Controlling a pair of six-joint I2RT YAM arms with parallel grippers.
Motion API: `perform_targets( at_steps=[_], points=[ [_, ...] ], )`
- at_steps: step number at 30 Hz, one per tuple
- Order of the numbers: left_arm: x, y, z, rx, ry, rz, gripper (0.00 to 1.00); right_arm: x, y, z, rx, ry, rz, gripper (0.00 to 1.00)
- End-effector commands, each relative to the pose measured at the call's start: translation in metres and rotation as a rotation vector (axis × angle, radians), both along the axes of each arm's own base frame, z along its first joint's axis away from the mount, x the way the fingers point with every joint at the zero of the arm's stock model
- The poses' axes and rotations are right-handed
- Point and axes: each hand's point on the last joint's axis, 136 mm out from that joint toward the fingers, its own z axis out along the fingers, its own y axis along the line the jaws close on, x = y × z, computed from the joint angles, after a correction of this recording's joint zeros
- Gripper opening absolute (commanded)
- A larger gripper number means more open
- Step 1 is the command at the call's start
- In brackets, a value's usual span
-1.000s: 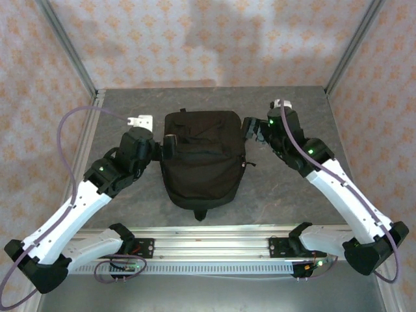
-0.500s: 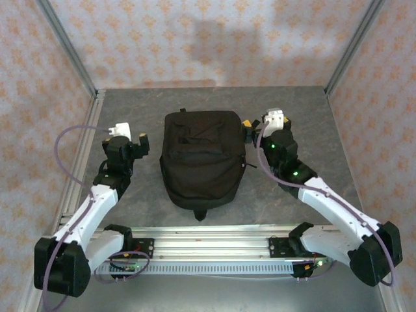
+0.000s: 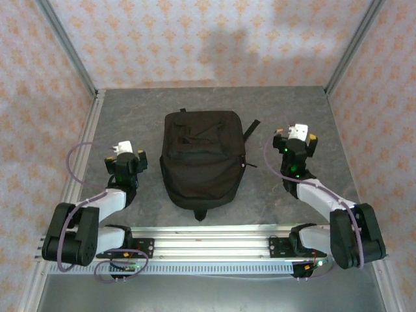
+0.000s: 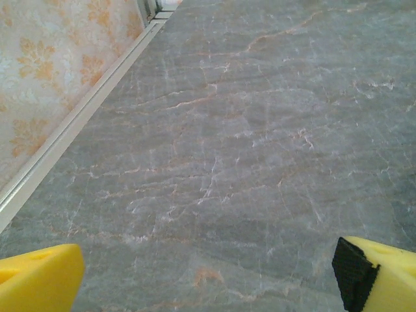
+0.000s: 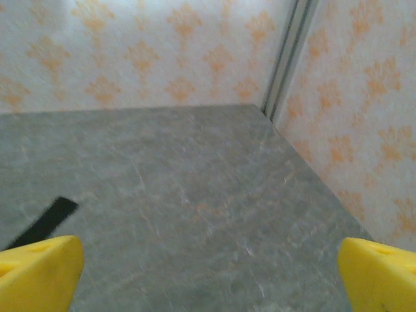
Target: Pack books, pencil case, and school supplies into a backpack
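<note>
Pulling back toward 6 o'clock, both arms are folding down near their bases; a second ago they were reaching up beside the backpack's [image 3: 201,159] far corners, half a second ago they were already backing off. Left fingers [image 3: 125,156] are now sitting at the bag's 9 o'clock, well apart from it, spread as wide as they go and gripping nothing. The left wrist view is showing both yellow tips [image 4: 39,279] over bare grey surface [image 3: 292,104]. Right fingers [image 3: 296,136] are sitting at the bag's 3 o'clock, also well apart, also fully spread and carrying nothing. The backpack is lying flat at the centre of the surface, top toward 6 o'clock, not shifting across the three top views. It is looking closed, though the zip is too small to be telling. A black strap [image 3: 251,129] is now lying uncovered at its 1 o'clock corner, with its end also showing in the right wrist view [image 5: 45,221]. Judging from this: the arms are heading home, so packing is looking finished, with books and supplies presumably sitting inside.
</note>
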Motion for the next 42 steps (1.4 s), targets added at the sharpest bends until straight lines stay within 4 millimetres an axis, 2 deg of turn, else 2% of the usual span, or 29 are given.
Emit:
perform_targets(
  at_steps=[1,4,6,7,9,12,15,25,28,30,31,33,35,36,37,40,42],
  points=[
    [0.033,-0.012,0.028,-0.038,-0.165,-0.073,1.0,-0.002,-0.013,-0.023,0.094,-0.022,-0.047,1.0],
    [0.038,-0.011,0.008,-0.033,-0.165,-0.061,1.0,-0.006,-0.023,-0.049,0.146,0.006,-0.079,0.99],
    [0.048,-0.029,-0.001,-0.041,-0.07,-0.174,1.0,-0.005,-0.022,-0.059,0.154,-0.028,-0.051,1.0],
    [0.058,-0.04,0.0,-0.033,-0.044,-0.234,1.0,-0.005,-0.022,-0.068,0.17,-0.037,-0.034,1.0],
    [0.057,-0.032,0.0,-0.025,-0.051,-0.176,1.0,0.002,-0.019,-0.074,0.167,-0.064,-0.008,1.0],
    [0.058,-0.031,-0.002,-0.039,-0.041,-0.178,1.0,0.022,0.001,-0.089,0.194,0.12,0.14,1.0],
    [0.058,-0.03,-0.002,-0.045,-0.037,-0.18,1.0,0.026,-0.014,-0.092,0.26,0.138,0.096,0.99],
    [0.058,-0.03,-0.002,-0.049,-0.04,-0.18,1.0,0.024,-0.015,-0.089,0.26,0.112,0.097,0.99],
    [0.058,-0.033,-0.002,-0.052,-0.039,-0.202,1.0,0.022,0.003,-0.088,0.254,0.109,0.208,0.99],
    [0.056,-0.051,-0.003,-0.053,-0.043,-0.323,1.0,0.018,0.016,-0.087,0.245,0.096,0.291,1.0],
    [0.053,-0.061,-0.002,-0.054,-0.058,-0.382,1.0,0.019,0.018,-0.088,0.249,0.108,0.308,1.0],
    [0.052,-0.062,-0.001,-0.053,-0.071,-0.394,1.0,0.02,0.019,-0.088,0.256,0.111,0.316,1.0],
    [0.056,-0.059,-0.001,-0.065,-0.063,-0.38,1.0,0.023,0.009,-0.09,0.27,0.124,0.26,1.0],
    [0.057,-0.05,-0.002,-0.071,-0.054,-0.325,1.0,0.025,-0.004,-0.09,0.274,0.12,0.178,0.99],
    [0.06,-0.033,-0.002,-0.069,-0.045,-0.214,1.0,0.025,-0.015,-0.091,0.277,0.123,0.106,0.99],
    [0.053,-0.017,-0.001,-0.061,-0.06,-0.112,1.0,0.025,-0.016,-0.09,0.277,0.117,0.101,0.99],
    [0.054,-0.016,0.0,-0.055,-0.062,-0.105,1.0,0.025,-0.015,-0.09,0.275,0.116,0.103,0.99]
  ],
)
